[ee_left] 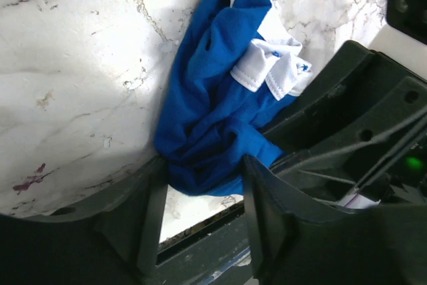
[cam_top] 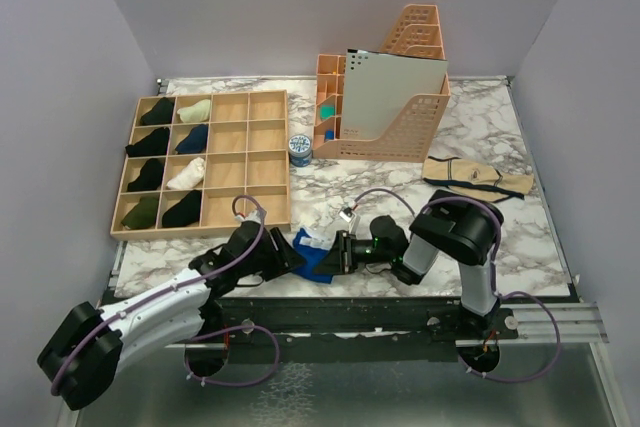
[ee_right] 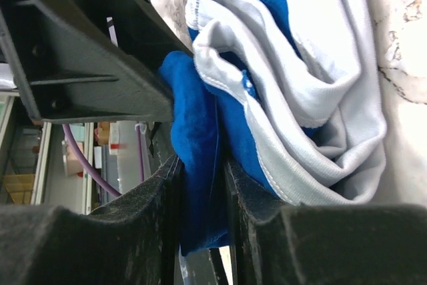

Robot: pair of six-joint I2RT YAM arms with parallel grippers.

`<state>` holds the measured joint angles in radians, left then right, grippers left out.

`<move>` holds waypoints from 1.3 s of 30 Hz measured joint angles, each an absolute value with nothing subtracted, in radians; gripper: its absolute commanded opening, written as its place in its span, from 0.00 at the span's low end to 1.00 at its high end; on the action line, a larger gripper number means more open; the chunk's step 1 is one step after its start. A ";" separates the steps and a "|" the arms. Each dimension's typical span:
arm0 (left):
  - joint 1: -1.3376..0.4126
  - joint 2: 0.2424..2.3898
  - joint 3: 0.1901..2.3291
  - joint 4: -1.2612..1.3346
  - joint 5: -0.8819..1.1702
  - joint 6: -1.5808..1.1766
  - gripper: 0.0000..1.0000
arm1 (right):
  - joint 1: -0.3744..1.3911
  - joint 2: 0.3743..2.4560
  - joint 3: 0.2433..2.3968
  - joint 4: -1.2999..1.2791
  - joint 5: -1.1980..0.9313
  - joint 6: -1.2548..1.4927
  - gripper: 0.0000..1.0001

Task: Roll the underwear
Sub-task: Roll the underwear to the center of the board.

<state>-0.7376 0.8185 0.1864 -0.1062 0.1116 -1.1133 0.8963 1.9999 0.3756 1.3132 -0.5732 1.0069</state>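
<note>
One blue underwear (cam_top: 316, 256), bunched at the desk's (cam_top: 500, 237) near edge. Two hands: left hand (ee_left: 200, 231) half open around its blue fold; right hand (ee_right: 200, 231) pinching a blue fold.

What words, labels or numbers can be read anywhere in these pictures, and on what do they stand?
None can be read.
Small round blue tin beside the wooden compartment tray: its printed label is too small and blurred to read.
White tag on a cable near the right arm: too small to read.
Blue and white underwear: no print shows.
</note>
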 measured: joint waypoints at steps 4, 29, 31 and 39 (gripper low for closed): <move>-0.743 0.883 0.200 -0.078 0.099 -1.129 0.44 | 0.896 1.940 0.376 1.232 -0.572 0.981 0.47; -0.762 1.069 0.306 -0.046 0.093 -1.098 0.43 | 0.895 1.213 0.380 0.393 -0.212 0.521 0.81; -0.764 1.077 0.314 -0.049 0.093 -1.093 0.43 | 0.895 1.124 0.344 0.411 -0.155 0.500 0.99; -0.767 1.090 0.324 -0.053 0.092 -1.083 0.43 | 0.889 1.092 0.295 0.455 -0.033 0.377 0.81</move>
